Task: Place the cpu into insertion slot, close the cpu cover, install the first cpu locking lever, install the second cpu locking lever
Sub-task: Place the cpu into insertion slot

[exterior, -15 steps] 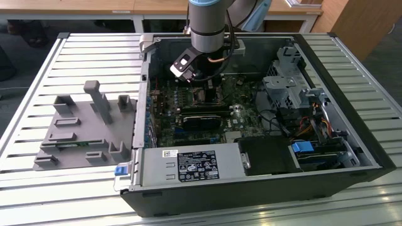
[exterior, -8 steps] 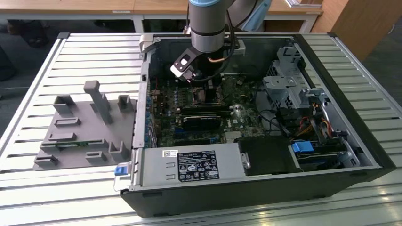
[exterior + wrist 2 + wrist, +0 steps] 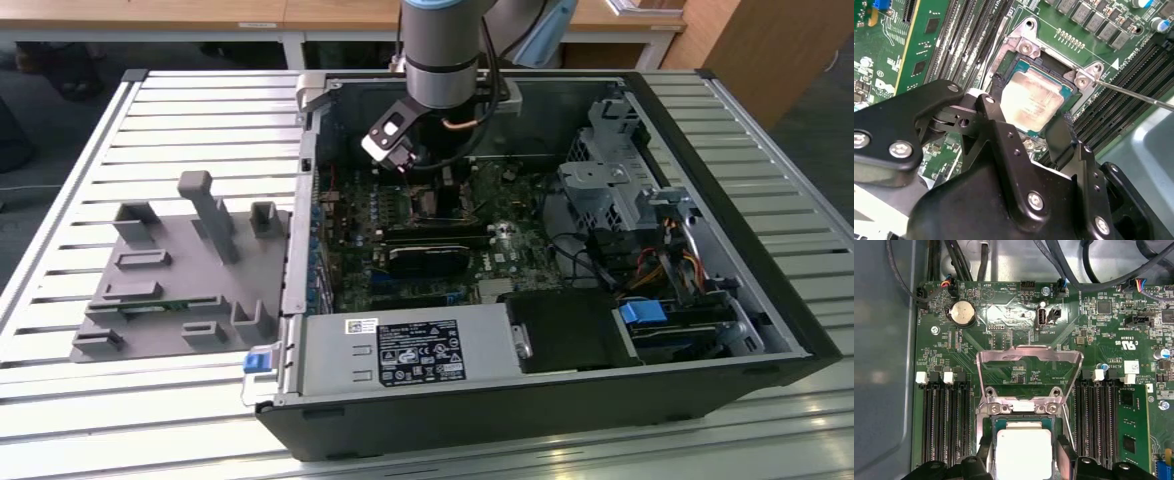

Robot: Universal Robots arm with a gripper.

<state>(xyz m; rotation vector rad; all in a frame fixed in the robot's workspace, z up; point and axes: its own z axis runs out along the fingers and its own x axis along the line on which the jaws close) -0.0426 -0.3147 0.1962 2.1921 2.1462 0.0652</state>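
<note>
- I work over a table of silvery metal slats that stretches left, right and near.
- Light glares off its near slats.
- At the far side runs a row of wooden desks on white legs.
- A brown wooden cabinet stands far right.
- Dark grey floor shows far left.

cpu silvery w/ tan smudges; board green (white print); gripper blk.

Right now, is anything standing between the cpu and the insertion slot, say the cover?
Nothing visible does. The cpu cover is swung up off the insertion slot, and the cpu sits right at the slot, the gripper straddling it.
</note>
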